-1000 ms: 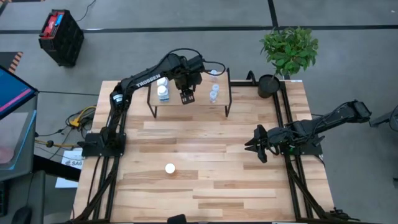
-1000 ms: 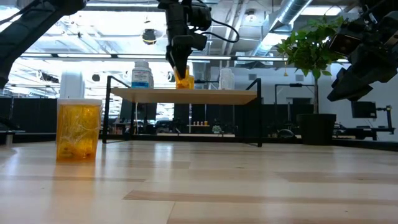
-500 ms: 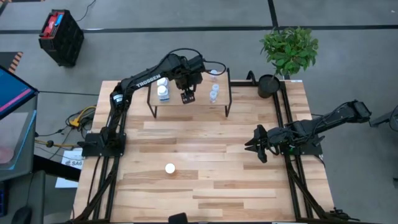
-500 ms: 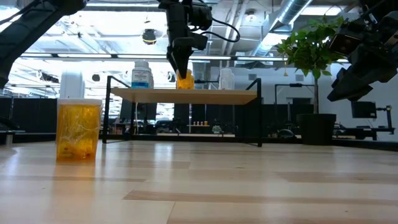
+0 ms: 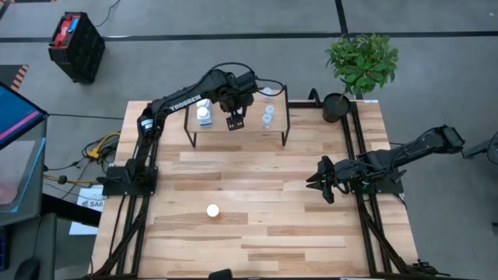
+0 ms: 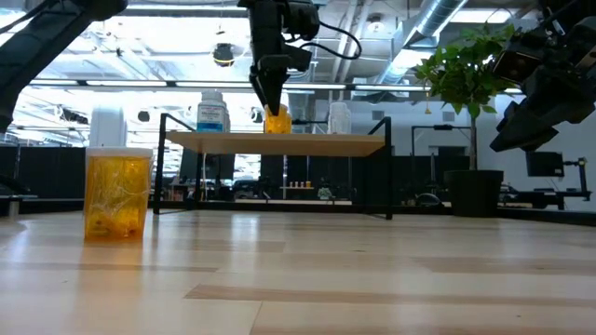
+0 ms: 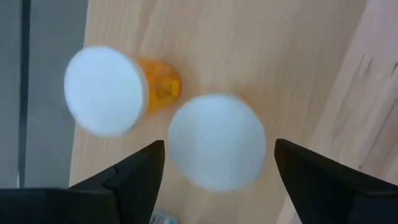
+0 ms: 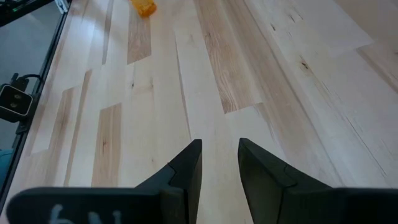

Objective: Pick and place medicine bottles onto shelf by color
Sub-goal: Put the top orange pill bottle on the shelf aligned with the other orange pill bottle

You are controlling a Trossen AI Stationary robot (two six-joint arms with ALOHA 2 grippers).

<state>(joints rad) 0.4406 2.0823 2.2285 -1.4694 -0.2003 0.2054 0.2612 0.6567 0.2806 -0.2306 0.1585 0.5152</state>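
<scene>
The shelf (image 5: 250,134) stands at the table's far side. My left gripper (image 7: 217,158) hangs open above it, pointing down, one finger on each side of an orange bottle's white cap (image 7: 216,142) and clear of it. That bottle (image 6: 277,121) stands upright on the shelf top. A second orange bottle (image 7: 163,87) stands close beside it. White bottles (image 5: 204,115) are on the shelf's left part and clear ones (image 5: 268,117) on its right. Another orange bottle (image 5: 212,210) stands on the table. My right gripper (image 5: 323,180) waits partly open at the table's right.
A potted plant (image 5: 362,62) stands on the table near its far right corner, in a dark pot (image 5: 336,106). Open wood tabletop (image 5: 257,187) lies between the shelf and the lone orange bottle (image 6: 116,194).
My left gripper has opened over the shelf and let go of the orange bottle, which stays upright on the shelf top.
</scene>
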